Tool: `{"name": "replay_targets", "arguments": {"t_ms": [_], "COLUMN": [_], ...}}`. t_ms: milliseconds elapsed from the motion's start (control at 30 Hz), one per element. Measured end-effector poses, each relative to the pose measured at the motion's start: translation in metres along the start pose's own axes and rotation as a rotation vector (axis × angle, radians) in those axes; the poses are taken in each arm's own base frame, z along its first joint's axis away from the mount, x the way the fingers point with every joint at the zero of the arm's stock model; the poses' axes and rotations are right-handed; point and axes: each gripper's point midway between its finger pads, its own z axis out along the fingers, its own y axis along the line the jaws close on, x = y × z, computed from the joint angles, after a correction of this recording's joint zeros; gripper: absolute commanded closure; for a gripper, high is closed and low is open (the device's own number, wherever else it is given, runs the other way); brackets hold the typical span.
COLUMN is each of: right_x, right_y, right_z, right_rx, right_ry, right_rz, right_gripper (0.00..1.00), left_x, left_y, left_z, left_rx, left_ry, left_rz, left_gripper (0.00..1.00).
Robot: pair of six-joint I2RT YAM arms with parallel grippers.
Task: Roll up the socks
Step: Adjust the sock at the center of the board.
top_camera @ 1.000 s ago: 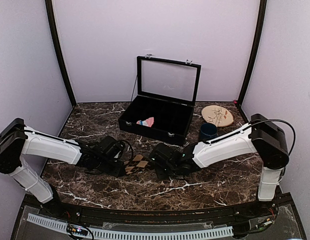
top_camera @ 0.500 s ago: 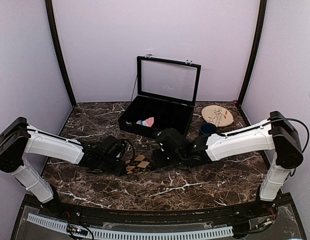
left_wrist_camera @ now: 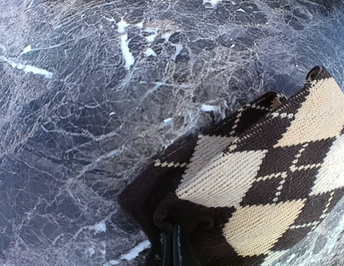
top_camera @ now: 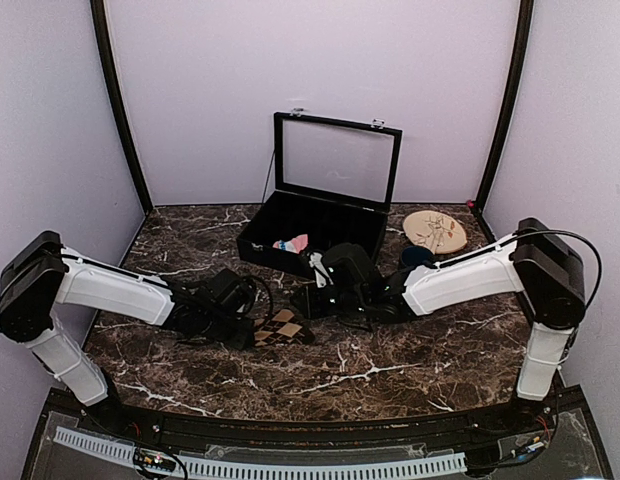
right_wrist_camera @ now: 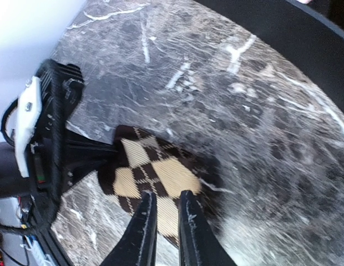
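Brown-and-tan argyle knit marks the brown sock [top_camera: 282, 326], which lies low on the marbled tabletop [top_camera: 410, 360] between the two arms in the overhead view. It looks folded short rather than wound into a bundle. The left tool [top_camera: 246, 333] sits at its left edge, and the right tool [top_camera: 312, 302] hangs just beyond its far side. The pink sock [top_camera: 292, 243] rests inside the black case [top_camera: 290, 264] with the glass lid propped up. It is too small here to tell whether it is rolled. My judgement is that the brown one's roll is begun but not finished.

From the left wrist, the sock [left_wrist_camera: 255, 177] shows soft ribbed stitching, cream diamonds on dark brown with dotted crossing lines. Its near edge is doubled over into a thick dark lip. The left tool [left_wrist_camera: 173, 252] is clenched on that lip, its jaws pressed together on the fabric.

From the right wrist, the sock [right_wrist_camera: 155, 177] is a limp, rounded patch on the glossy veined stone. The right tool [right_wrist_camera: 165, 221] hovers above it with its jaws drawn nearly together, gripping nothing.
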Motion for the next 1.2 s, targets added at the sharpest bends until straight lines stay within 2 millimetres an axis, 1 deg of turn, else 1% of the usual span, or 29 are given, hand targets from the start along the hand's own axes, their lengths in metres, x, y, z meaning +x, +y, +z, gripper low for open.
{"name": "replay_targets", "arguments": {"t_ms": [100,167,400,567,667,733,833,967,1200], "right_x": [0.004,0.010,0.034,0.041,0.045,0.050,0.047,0.044,0.045], "right_y": [0.007,0.010,0.010,0.001,-0.013,-0.027,-0.037,-0.043,-0.045], "right_z": [0.008,0.016,0.037,0.044,0.047,0.049,0.050,0.051,0.050], "right_rx": [-0.058,-0.092,-0.145,-0.137,-0.116,-0.092,-0.076,-0.059,-0.053], "right_ry": [0.012,0.025,0.079,0.084,0.085,0.090,0.078,0.068,0.061], "right_rz": [0.026,0.043,0.089,0.116,0.141,0.161,0.177,0.182,0.183], "right_gripper": [0.86,0.86,0.86,0.86,0.86,0.86,0.86,0.86,0.86], "left_x": [-0.001,-0.002,-0.005,-0.006,-0.006,-0.007,-0.011,-0.014,-0.018], "left_y": [-0.001,-0.001,-0.002,-0.002,-0.002,-0.002,-0.003,-0.002,0.006], "left_z": [0.001,0.001,0.003,0.004,0.004,0.005,0.007,0.008,0.010], "left_rx": [0.000,-0.001,-0.008,-0.015,-0.022,-0.029,-0.036,-0.052,-0.064], "left_ry": [0.000,0.000,0.001,0.007,0.010,0.013,0.014,0.016,0.017], "left_rz": [0.001,0.002,0.005,0.007,0.011,0.014,0.015,0.018,0.001], "left_gripper": [1.00,0.99,1.00,1.00,1.00,1.00,1.00,1.00,0.99]}}
